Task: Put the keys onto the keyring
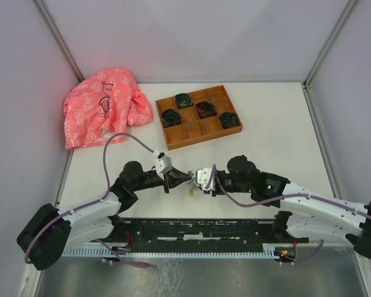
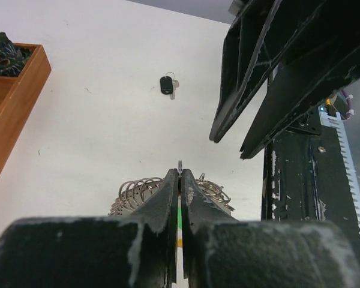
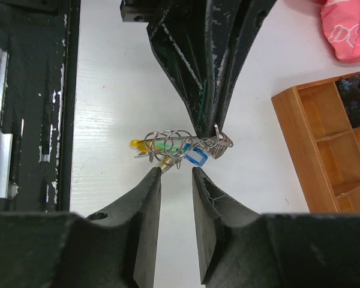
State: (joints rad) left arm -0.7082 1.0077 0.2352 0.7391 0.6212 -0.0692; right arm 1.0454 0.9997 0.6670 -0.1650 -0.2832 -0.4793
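L gripper (image 2: 180, 175) is clenched on one strand of the keyring (image 3: 175, 141). The wire pokes up between its tips at lower centre of the L wrist view. In the R wrist view the ring bundle hangs at frame centre, under the L fingers coming down from the top. It clears the table (image 2: 96, 132).

R gripper (image 3: 176, 175) is released, jaws apart w/ nothing between them, tips just below the bundle. Green tag (image 3: 168, 146) and yellow tag (image 3: 138, 144) sit left of centre in the loops. Blue key (image 3: 197, 158) is at the bundle's lower right, touching the loops; can't tell if it's threaded or only caught there. Black key (image 2: 167, 84) lies flat on the table, upper centre of the L wrist view, well apart from the ring, so not on it yet.

Risks, as I judge them:
- If the blue key is only hooked, any jolt to the ring prob. drops it.
- L grip is a tip pinch on thin wire, so a push from R could make the ring swivel or slip out.
- R closing where it is may grab loops or tags instead of a key and tangle things.
- Black key is flat and thin; R tips may skate on it and shove it off.
- Arms are nose to nose at centre of the top view, so there's little room and a knock is likely.
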